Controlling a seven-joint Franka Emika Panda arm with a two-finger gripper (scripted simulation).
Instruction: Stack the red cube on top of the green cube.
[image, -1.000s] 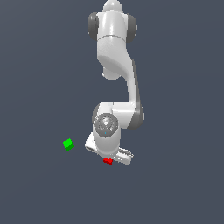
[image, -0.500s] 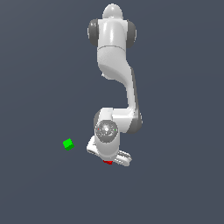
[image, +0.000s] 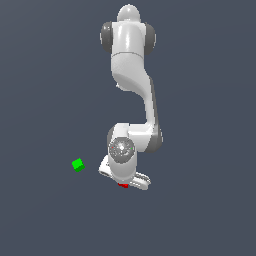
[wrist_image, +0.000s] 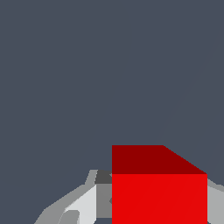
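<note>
**Red cube in the claw's reach, green cube waiting off to the side**

Flat slate-grey desk (image: 200, 210) fills the whole scene, no edges, nothing on it but two tiny blocks and the white Franka arm (image: 131, 55) reaching down from twelve o'clock in the exterior view. The claw (image: 124, 181) is folded under the wrist, right over the small bright red cube (image: 122, 185), and only a sliver of red peeks out beneath the white hand.

The wrist view tells more: the red cube (wrist_image: 159, 192) looms large, with pale grey fingers (wrist_image: 83, 205) flanking it on either side. It looks clenched on the red cube, though the contact faces themselves are not shown, so call it a grasp by appearance. Whether the cube is off the desk yet, I cannot tell.

The small bright green cube (image: 77, 165) sits alone at about ten o'clock from the claw, near but clearly apart, untouched.

By my read, this is the pick-up step, with the carry still ahead. Next move calls for a clean lift, a short traverse toward ten o'clock, square alignment over the green cube, then a gentle release.

Hidden: most of the red cube in the exterior view, the fingertips, and the green cube in the wrist view altogether.
</note>
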